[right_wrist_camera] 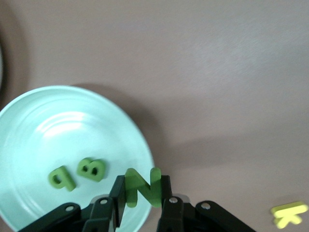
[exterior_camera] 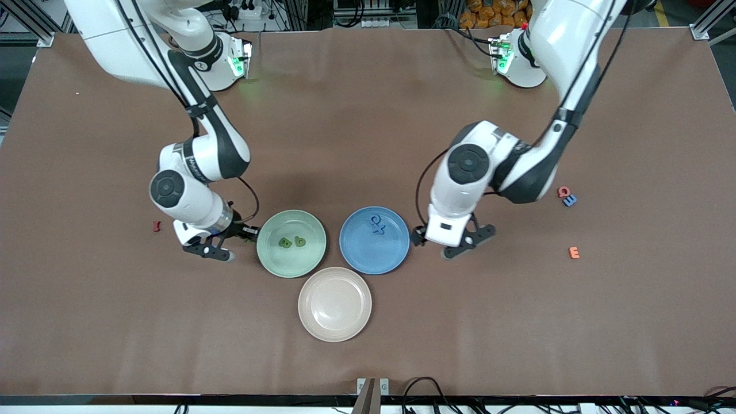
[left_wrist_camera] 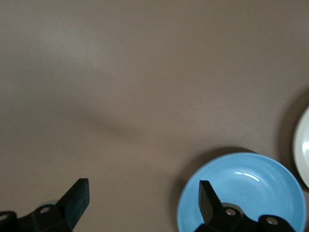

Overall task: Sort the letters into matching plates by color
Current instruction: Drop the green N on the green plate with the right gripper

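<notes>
Your right gripper (right_wrist_camera: pixel 141 193) pinches a green N (right_wrist_camera: pixel 142 186) by the green plate (exterior_camera: pixel 270 259); left gripper (left_wrist_camera: pixel 140 198) gapes wide, holding nothing, beside the blue plate (exterior_camera: pixel 356 259).

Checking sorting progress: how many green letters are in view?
3. Two lie in the green plate: one, another. The third, an N, is gripped in the right hand beside that plate's rim. More may be hidden.

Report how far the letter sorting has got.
Done: two green letters lie in the green plate; blue letters lie in the blue plate. In hand: the right gripper holds a green N beside the green plate. The left gripper is open. Left: a blue letter toward the left arm's end.
</notes>
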Motion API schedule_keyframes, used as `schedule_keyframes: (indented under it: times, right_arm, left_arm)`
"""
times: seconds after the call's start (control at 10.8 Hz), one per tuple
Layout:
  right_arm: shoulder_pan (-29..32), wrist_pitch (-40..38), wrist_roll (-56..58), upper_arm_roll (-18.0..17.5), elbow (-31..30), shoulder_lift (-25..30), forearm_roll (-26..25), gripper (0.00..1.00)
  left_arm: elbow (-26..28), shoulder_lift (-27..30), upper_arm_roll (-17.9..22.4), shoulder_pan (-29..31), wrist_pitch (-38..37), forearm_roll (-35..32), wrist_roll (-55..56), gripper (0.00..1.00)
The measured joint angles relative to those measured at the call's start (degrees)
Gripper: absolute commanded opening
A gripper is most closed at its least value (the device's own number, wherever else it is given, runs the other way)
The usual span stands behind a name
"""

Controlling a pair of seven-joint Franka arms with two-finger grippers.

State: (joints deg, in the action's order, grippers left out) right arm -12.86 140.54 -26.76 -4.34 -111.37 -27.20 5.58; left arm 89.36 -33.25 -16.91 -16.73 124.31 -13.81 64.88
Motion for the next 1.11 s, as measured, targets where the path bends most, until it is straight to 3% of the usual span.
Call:
schedule_keyframes:
  times: [0.18, 0.28, 0.37, 0.74, 1.11]
  right_arm:
    - [-2.57, 0.00, -4.13, -0.84, 0.36, -0.02, 0.03, 0.18]
    - [-3.30, 0.00, -5.83, -1.68, 0.62, -0.05, 0.04, 0.37]
    - [-3.98, 0.00, -7.06, -2.26, 0.90, -0.10, 0.04, 0.99]
    - [-4.44, -0.04, -8.03, -2.65, 1.89, -0.16, 0.06, 1.00]
    - [-3.15, -0.44, -3.66, -2.49, 2.02, -0.17, 0.02, 1.00]
  left_arm:
    - [0.37, 1.17, -0.10, 3.77, -1.21, 0.00, -5.87, 1.00]
    - [1.01, 1.73, -0.14, 5.10, -1.38, 0.00, -8.43, 1.00]
    - [1.88, 2.28, -0.13, 6.42, -1.85, 0.00, -11.17, 1.00]
    - [4.40, 4.45, -0.25, 14.18, -5.60, 0.00, -25.21, 1.00]
    - [4.67, 4.81, -0.88, 17.06, -6.67, 0.21, -30.77, 1.00]
